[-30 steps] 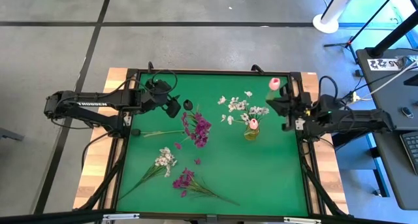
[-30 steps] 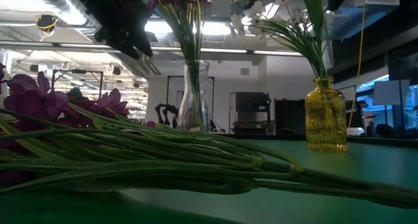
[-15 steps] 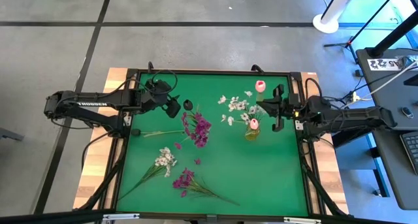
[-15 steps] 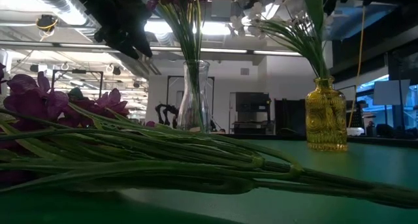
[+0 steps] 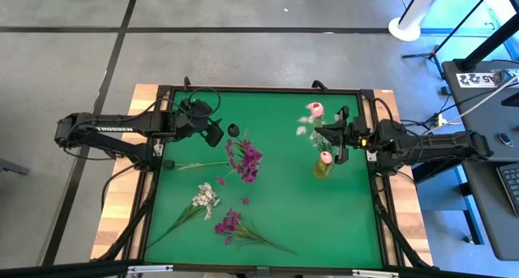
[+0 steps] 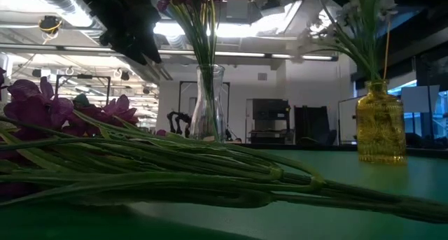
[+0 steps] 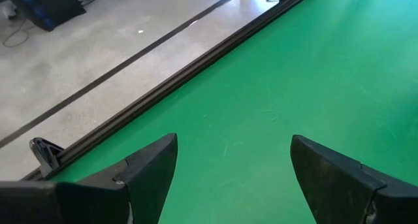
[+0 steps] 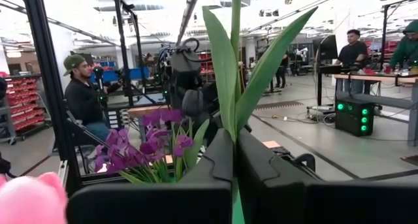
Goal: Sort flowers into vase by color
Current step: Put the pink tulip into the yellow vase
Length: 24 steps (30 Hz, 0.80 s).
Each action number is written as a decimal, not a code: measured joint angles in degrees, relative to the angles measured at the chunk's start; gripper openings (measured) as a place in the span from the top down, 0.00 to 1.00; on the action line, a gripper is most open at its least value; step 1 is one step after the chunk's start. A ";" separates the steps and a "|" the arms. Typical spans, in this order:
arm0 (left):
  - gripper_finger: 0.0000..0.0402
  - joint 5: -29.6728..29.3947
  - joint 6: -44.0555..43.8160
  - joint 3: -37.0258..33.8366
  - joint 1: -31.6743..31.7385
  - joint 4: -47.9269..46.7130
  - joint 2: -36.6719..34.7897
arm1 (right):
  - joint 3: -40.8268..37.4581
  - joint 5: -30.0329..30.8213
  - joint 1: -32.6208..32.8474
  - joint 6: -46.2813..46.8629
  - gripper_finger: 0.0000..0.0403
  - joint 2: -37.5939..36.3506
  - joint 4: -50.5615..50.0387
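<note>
The right gripper is clamped on the stem of a pink tulip, held above the yellow vase near the table's right edge, its arm stretched in from the right. The left gripper is held wide apart and empty at the far left, beside the purple flowers in the clear vase.
</note>
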 joint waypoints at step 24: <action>0.27 -0.70 2.95 2.83 0.00 0.22 -0.09 | 0.46 -0.02 0.00 -2.35 1.00 -6.83 0.23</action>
